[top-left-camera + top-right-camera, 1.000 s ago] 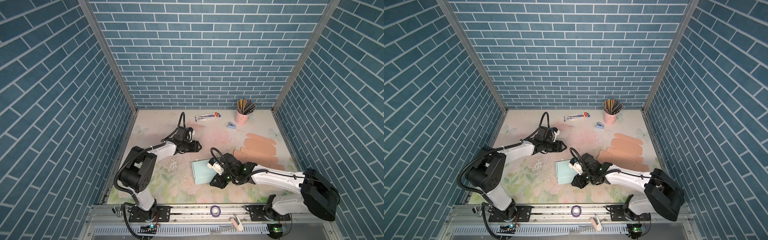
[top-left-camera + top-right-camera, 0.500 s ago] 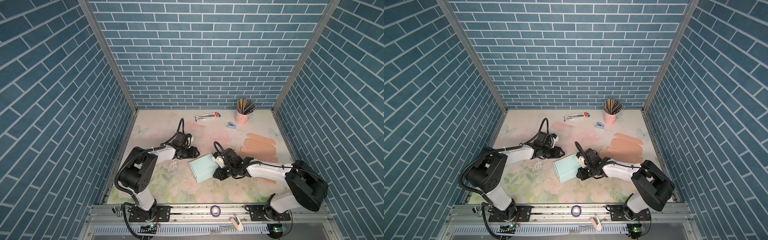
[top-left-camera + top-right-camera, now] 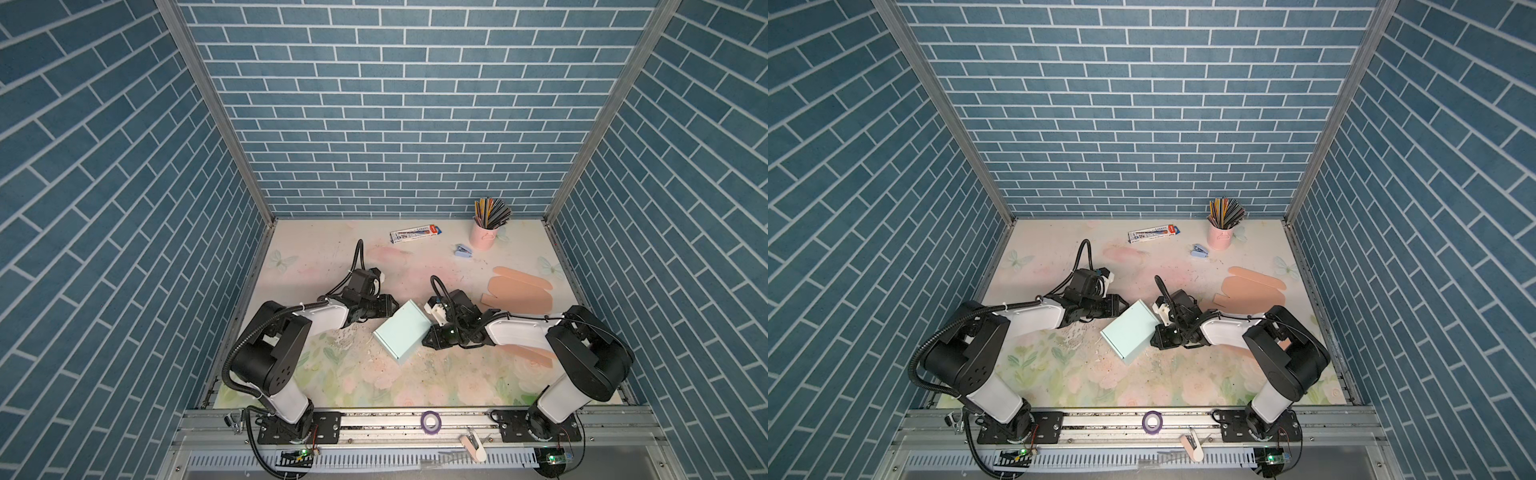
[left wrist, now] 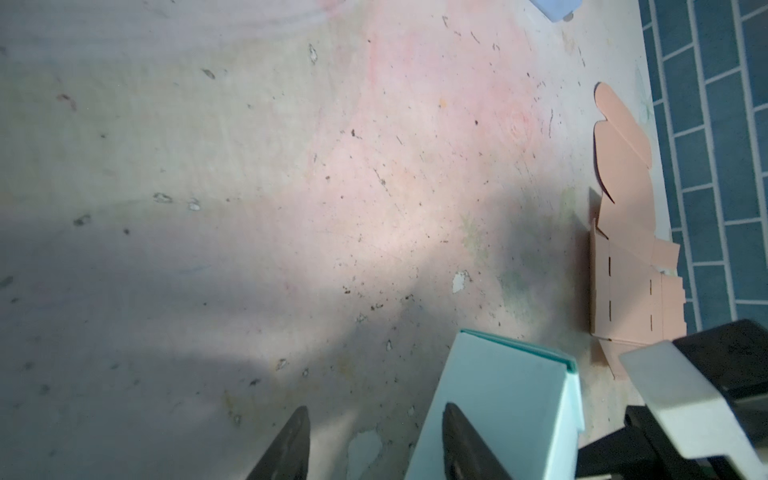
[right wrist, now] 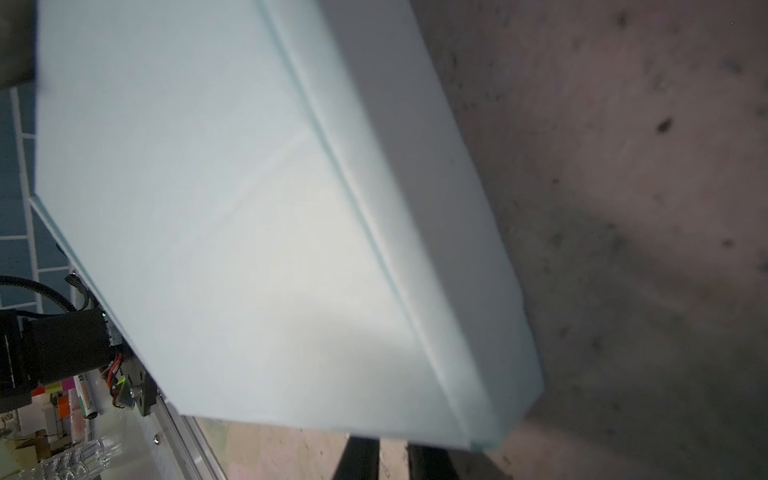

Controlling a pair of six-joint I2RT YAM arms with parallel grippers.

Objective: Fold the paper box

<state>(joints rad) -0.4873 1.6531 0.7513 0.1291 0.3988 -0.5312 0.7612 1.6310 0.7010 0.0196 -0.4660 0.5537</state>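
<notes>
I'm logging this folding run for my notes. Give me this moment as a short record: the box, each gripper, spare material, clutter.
box: pale mint paper box, folded shut, centre of the scene
left gripper: jaws apart, one jaw over the box's edge
right gripper: jaws narrow, tips hidden behind the box, grip unclear
spare: flat peach cardboard blanks, on the right, partly under the right arm
clutter: pink cup of coloured sticks, near the back wall
</notes>
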